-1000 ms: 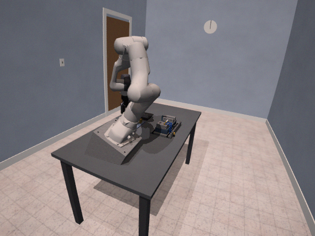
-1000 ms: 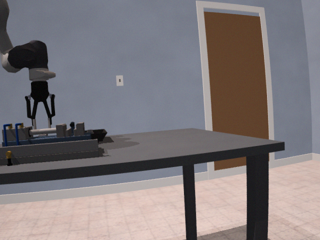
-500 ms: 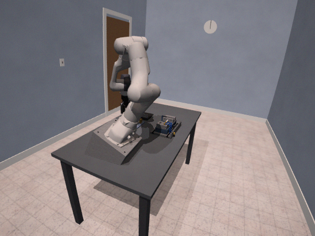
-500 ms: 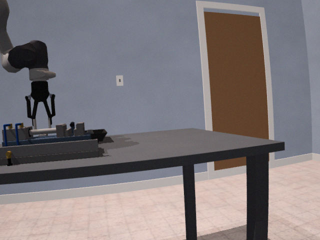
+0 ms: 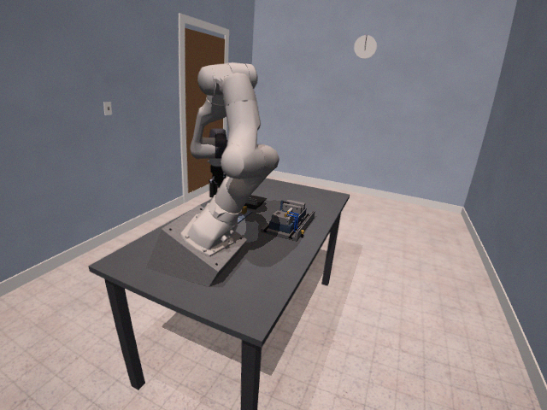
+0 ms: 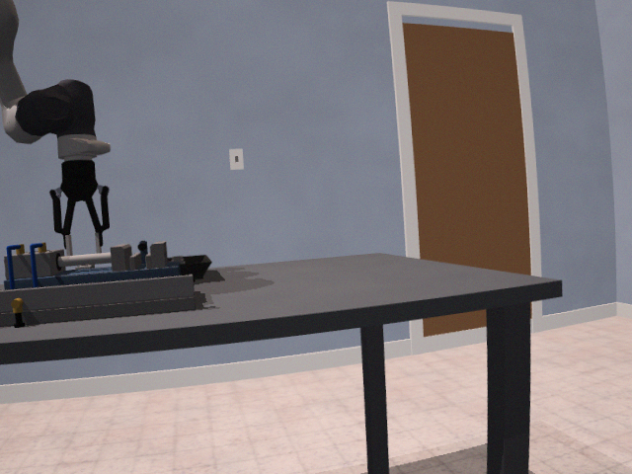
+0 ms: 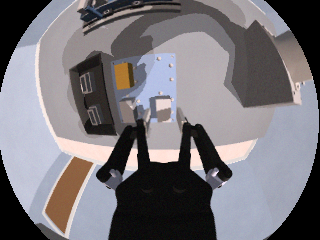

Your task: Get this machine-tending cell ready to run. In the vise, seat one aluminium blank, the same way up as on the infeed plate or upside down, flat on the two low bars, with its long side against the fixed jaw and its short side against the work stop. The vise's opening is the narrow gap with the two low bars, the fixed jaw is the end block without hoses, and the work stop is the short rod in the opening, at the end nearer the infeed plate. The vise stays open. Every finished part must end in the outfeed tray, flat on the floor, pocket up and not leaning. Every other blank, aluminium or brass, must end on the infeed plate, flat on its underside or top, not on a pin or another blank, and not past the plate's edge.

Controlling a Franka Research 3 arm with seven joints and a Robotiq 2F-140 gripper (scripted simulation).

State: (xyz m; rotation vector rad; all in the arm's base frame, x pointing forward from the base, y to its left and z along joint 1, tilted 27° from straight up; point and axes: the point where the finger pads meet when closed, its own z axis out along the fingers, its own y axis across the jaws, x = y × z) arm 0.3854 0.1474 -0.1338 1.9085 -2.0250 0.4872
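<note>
Hovering tool (image 7: 162, 122) part-open, empty, above infeed plate (image 7: 168, 74).

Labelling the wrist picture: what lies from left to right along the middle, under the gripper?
Dark outfeed tray → brass blank on the pale infeed plate → grey aluminium blank between the half-open gripper.

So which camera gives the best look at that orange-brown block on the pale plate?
The wrist view: it looks straight down on the orange-brown brass block lying on the pale infeed plate, beside the dark outfeed tray. In the top view the arm hides it; in the exterior view the vise blocks it.
</note>
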